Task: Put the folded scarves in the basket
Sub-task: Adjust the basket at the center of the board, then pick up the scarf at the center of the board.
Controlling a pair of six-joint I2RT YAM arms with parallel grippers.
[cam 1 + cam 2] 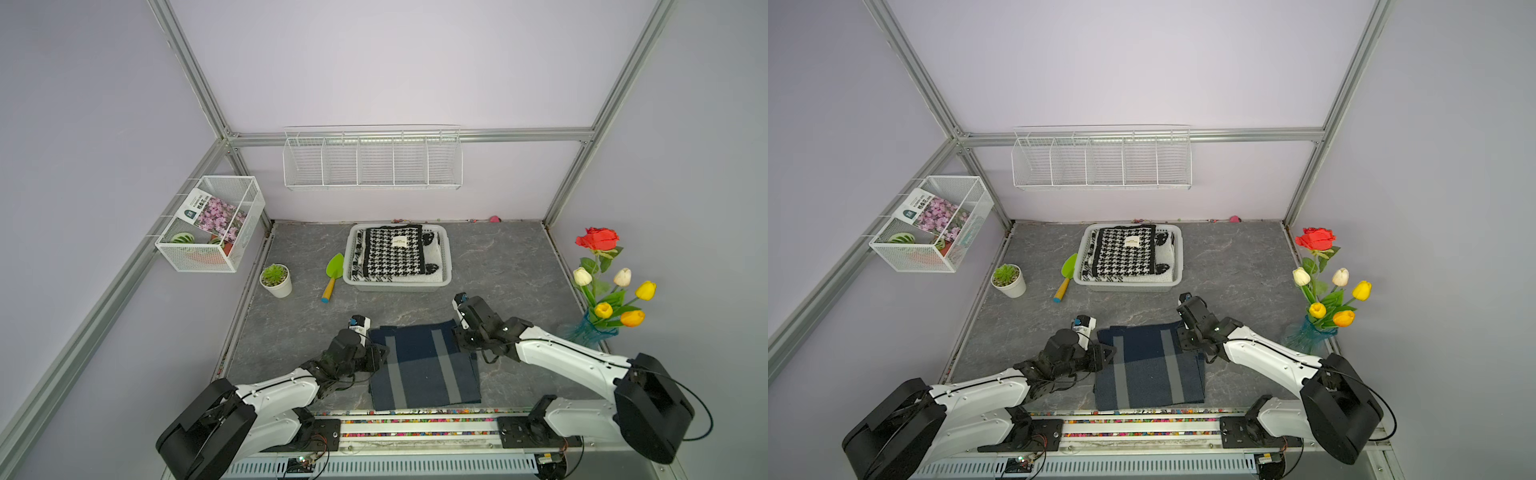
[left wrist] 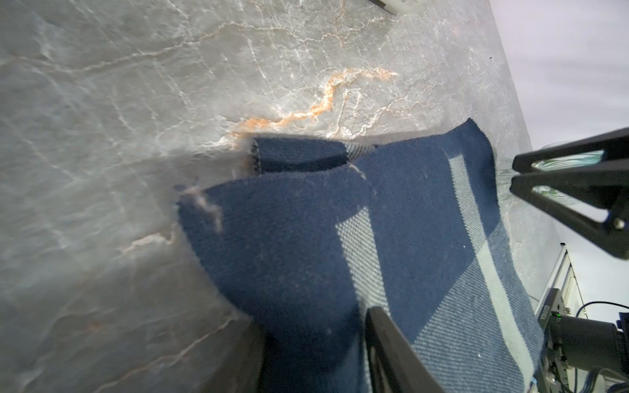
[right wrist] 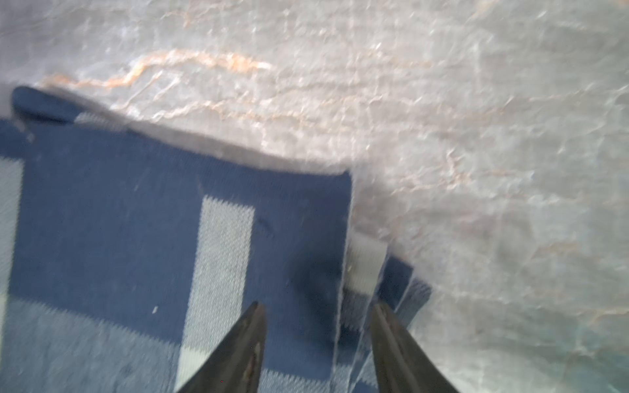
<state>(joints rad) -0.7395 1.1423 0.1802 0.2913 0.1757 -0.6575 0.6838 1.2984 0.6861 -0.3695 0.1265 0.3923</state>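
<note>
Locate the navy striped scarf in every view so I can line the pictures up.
In a top view: scarf low centre, in front of the basket.
In a top view: scarf low centre too.
Left wrist: scarf lower middle to right.
Right wrist: scarf lower left.
Shared landmark: the grey marbled tabletop under it.

Folded navy scarf (image 1: 1148, 365) on table (image 1: 1246, 266), houndstooth cloth (image 1: 1125, 257) in basket (image 1: 1127, 285)

place: robot lab cell | cues: aluminium frame (image 1: 519, 135); arm rail (image 1: 415, 428)
</note>
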